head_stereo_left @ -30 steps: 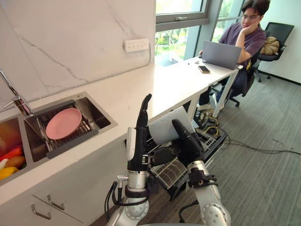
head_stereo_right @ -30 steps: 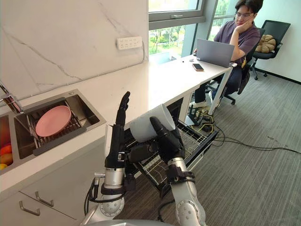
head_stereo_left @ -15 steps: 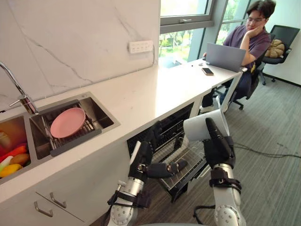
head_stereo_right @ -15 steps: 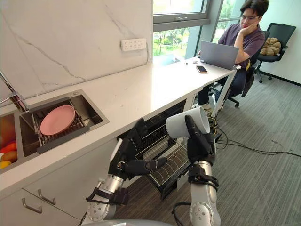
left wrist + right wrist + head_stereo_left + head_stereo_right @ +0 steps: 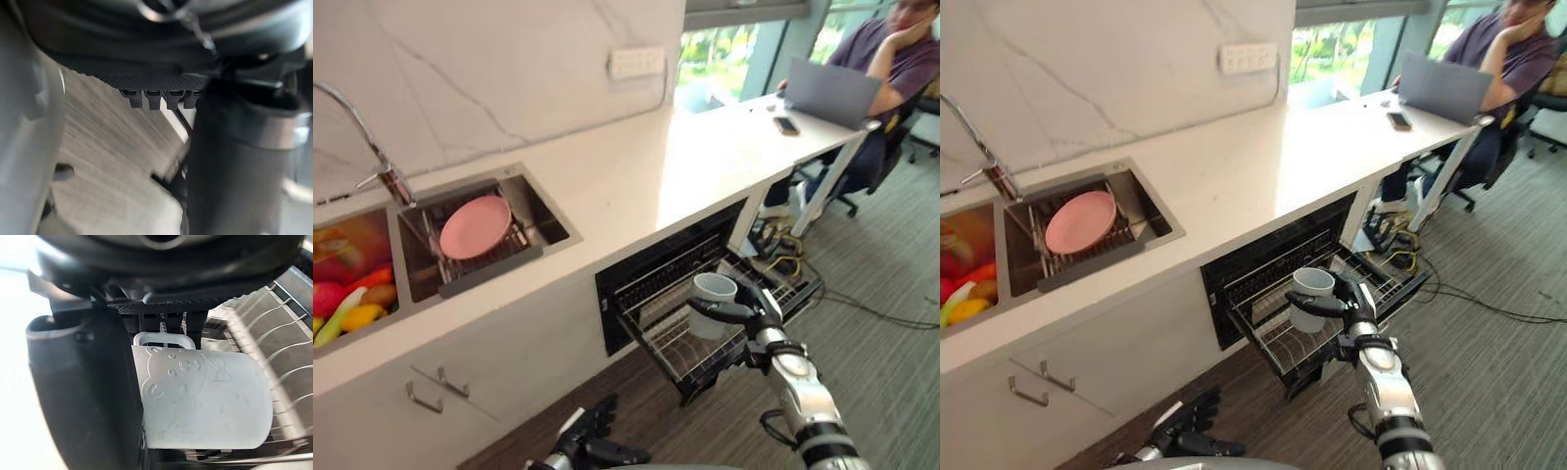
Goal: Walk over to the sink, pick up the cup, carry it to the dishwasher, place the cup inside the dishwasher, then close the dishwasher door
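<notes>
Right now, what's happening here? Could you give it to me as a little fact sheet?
Cup: upright, mouth up, over the pulled-out dishwasher rack
Right robot hand: fingers curled round the cup
Left robot hand: low near the floor, fingers relaxed, holding nothing
Dishwasher: open
Sink: pink plate inside
Background: person at a laptop
</notes>
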You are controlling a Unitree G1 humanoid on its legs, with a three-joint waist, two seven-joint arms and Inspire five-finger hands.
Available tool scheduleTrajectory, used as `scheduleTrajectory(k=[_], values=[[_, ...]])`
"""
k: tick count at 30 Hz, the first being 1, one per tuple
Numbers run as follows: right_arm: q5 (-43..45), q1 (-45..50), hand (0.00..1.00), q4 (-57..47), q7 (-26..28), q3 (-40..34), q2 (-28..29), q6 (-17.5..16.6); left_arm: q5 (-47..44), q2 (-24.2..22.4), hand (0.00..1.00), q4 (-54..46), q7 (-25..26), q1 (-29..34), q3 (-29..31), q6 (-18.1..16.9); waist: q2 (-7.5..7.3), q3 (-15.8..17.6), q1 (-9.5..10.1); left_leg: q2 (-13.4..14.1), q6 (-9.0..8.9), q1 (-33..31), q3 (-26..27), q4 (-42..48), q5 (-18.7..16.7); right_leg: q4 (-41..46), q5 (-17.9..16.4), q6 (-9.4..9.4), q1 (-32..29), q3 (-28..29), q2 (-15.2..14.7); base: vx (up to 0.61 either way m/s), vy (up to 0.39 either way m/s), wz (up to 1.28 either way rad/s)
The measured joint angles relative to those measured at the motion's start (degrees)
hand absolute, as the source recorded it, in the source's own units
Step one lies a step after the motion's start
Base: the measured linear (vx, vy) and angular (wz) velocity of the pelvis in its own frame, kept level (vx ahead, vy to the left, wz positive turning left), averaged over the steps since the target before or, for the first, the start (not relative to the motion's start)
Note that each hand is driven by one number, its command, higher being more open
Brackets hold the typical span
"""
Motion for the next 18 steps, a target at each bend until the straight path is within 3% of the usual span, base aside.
scheduleTrajectory(k=[4, 10, 14, 18], values=[[-1.7, -13.3, 0.00, 12.0, 0.2, 0.1, -5.7, -0.2, -6.1, 0.3, 1.00, 5.3, 1.2, -2.2, 5.5, -3.5, 1.55, 7.8, 1.56, -1.3, 1.55, -3.4, -2.8, 0.3, 1.8, 0.1, 1.6, 0.20, -1.8, -2.1, -0.6, 0.02, 0.051, 0.32], [-4.4, -24.5, 0.00, 20.4, 1.9, 0.1, -8.7, -2.0, -10.4, 0.2, 1.00, 5.4, 1.0, -2.0, 8.1, -5.0, 1.59, 14.1, 3.58, -2.2, 2.11, -6.2, -6.0, 0.3, 2.8, 0.8, 1.6, 0.21, -3.2, -3.7, -1.1, 0.00, 0.046, 0.27], [-5.0, -27.5, 0.00, 22.1, 3.8, 0.1, -8.8, -2.2, -10.6, -0.6, 1.00, 5.4, 0.6, -2.1, 9.3, -4.8, 2.11, 17.2, 4.85, -2.2, 1.98, -7.5, -7.4, 0.0, 3.4, 1.7, 1.4, 0.01, -4.1, -4.4, -1.1, -0.06, 0.010, 0.17], [-9.0, -28.7, 0.00, 24.8, 6.0, 1.1, -8.7, -2.3, -10.6, -0.7, 1.00, 5.1, 0.5, -2.8, 9.3, -4.8, 3.12, 18.1, 6.03, -2.1, 1.61, -9.1, -8.5, 0.0, 3.9, 3.2, 0.4, -0.51, -5.5, -4.9, -1.2, -0.06, 0.011, 0.13]])
